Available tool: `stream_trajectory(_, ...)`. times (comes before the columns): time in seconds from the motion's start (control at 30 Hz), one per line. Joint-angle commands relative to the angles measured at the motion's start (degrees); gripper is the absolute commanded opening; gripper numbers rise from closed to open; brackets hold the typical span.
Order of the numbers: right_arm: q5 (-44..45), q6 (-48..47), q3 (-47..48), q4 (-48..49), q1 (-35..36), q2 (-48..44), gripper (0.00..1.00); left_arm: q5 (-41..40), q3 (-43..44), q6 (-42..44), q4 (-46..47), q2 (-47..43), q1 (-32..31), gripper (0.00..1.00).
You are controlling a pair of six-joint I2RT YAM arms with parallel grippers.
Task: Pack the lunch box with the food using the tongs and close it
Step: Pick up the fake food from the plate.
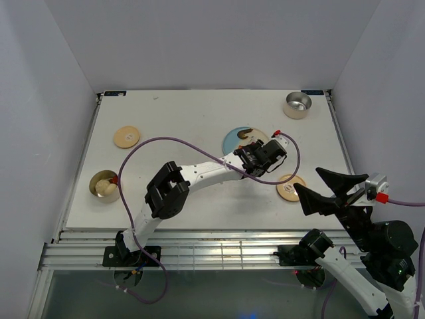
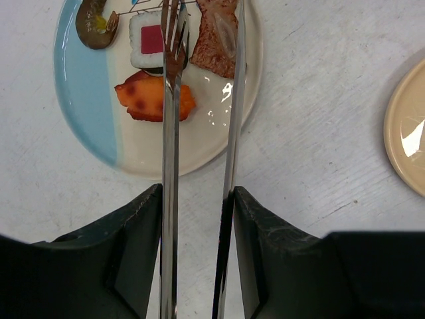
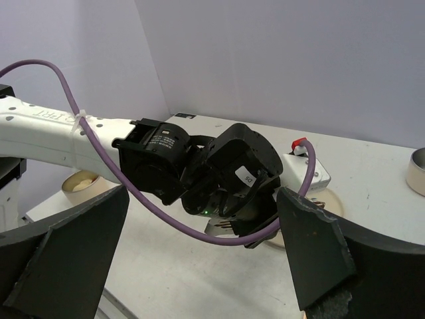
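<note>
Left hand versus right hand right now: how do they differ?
The left hand is half open around the tongs; the right hand is wide open and empty. The left hand reaches over the plate; the right hand sits off to the right, away from the plate. Both are black.

We're in a robot lab cell: white tabletop (image 1: 186, 119) boxed by pale walls (image 1: 212, 40) on three sides, aluminium rails (image 1: 199, 256) along the near edge, left arm (image 1: 199, 174) and right arm (image 1: 358, 279) bolted there, purple cable (image 1: 163, 139) trailing.
</note>
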Motion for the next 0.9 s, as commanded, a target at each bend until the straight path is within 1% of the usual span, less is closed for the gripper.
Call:
stream_trajectory(0.0, 0.72, -0.86, 2.24, 1.10, 0.26, -0.62, 0.98, -0.11, 2.21, -1.07, -0.51, -0.44, -0.28, 0.55)
stream_trajectory(0.43, 1.16, -1.12, 3.47, 0.05, 0.26, -0.71, 0.98, 1.21, 5.29, -2.04, -2.70, 1.40, -0.19, 0.56)
stream_trajectory(0.57, 1.25, -1.30, 3.65, -0.13, 0.26, -0.62, 0.98, 0.86, 6.61, -2.48, -4.64, 2.11, -0.19, 0.56)
stream_trajectory(0.87, 1.43, -1.48, 3.65, -0.04, 0.26, -0.62, 0.98, 0.77, 8.01, -2.39, -5.61, 2.28, -0.19, 0.57)
